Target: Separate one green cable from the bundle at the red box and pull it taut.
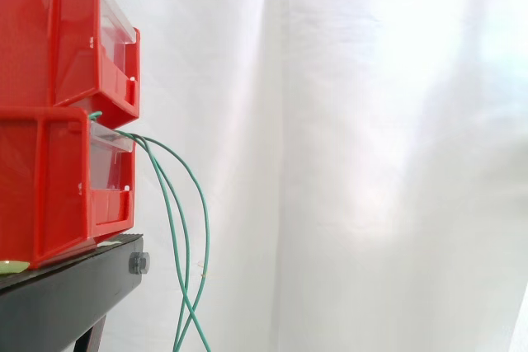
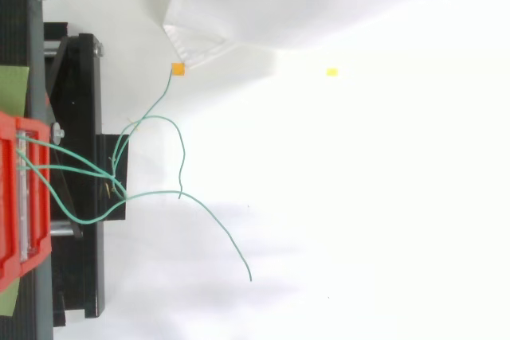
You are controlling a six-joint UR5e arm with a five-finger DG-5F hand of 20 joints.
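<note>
the thin green cables (image 1: pixel 207 237) come out of the gap between two stacked red plastic bins and hang slack. in the side view they leave just under the upper red bin (image 1: pixel 58 39), arc outward past the clear front panel of the lower red bin (image 1: pixel 49 195), then drop, cross one another low down and run off the bottom edge. none of them is taut.

in the top view several strands leave the red bin's front edge (image 2: pixel 12 197) well apart and draw together into a loose knot of cable (image 2: pixel 116 181) over the black metal stand (image 2: pixel 80 276). from there they fan out over the white floor. one strand runs up to a small orange block (image 2: pixel 178 69) lying just beside the corner of a white cloth (image 2: pixel 239 5). another loops up and curls back down. a third, the longest strand (image 2: pixel 215 220), sweeps out and down to a free end lying on the floor.

whether the hand's fingers are apart or together cannot be told.

the black stand carries a grey bolt (image 1: pixel 139 263) on its front edge, and olive-green patches (image 2: pixel 12 81) lie on its top. a small yellow mark (image 2: pixel 331 72) sits on the floor, well apart from the cables. a white curtain (image 1: pixel 371 162) hangs behind.
</note>
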